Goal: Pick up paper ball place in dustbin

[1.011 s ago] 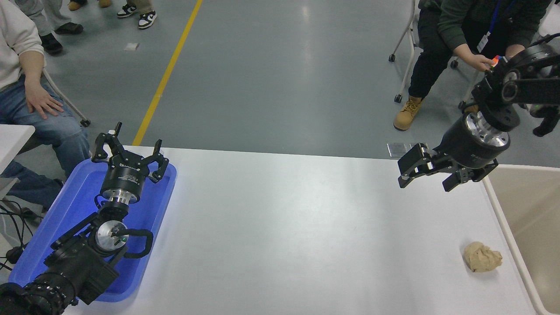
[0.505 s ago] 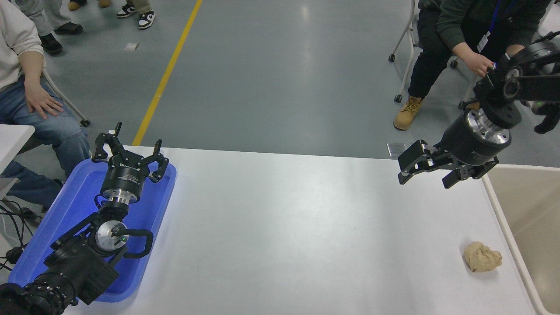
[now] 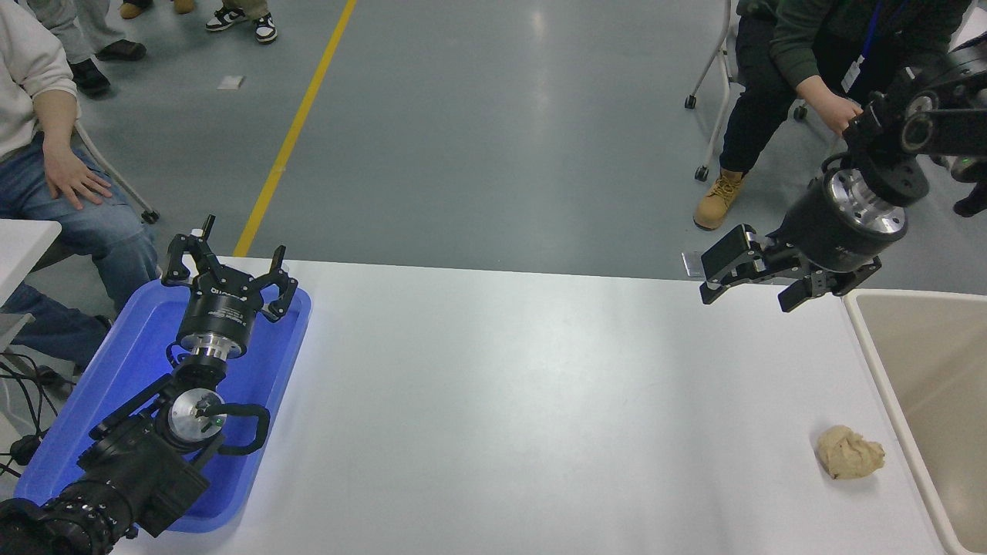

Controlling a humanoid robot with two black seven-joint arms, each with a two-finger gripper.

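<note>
White table (image 3: 493, 401) carries the paper ball (image 3: 850, 452) near its right edge, just beside the dustbin (image 3: 871, 339). Over the far right corner, the right gripper (image 3: 752, 279), jaws spread and empty, has risen slightly, so pickup remains undone. Left gripper (image 3: 227, 271) sits parked, open, over the blue tray (image 3: 116, 370).

The crumpled tan-brown paper ball (image 3: 850, 452) is showing pale beige creases against the plain white table (image 3: 501, 401). The smooth cream plastic dustbin (image 3: 871, 347) is standing out from the shallow bright blue tray (image 3: 100, 432) and black left tool (image 3: 228, 271).
</note>
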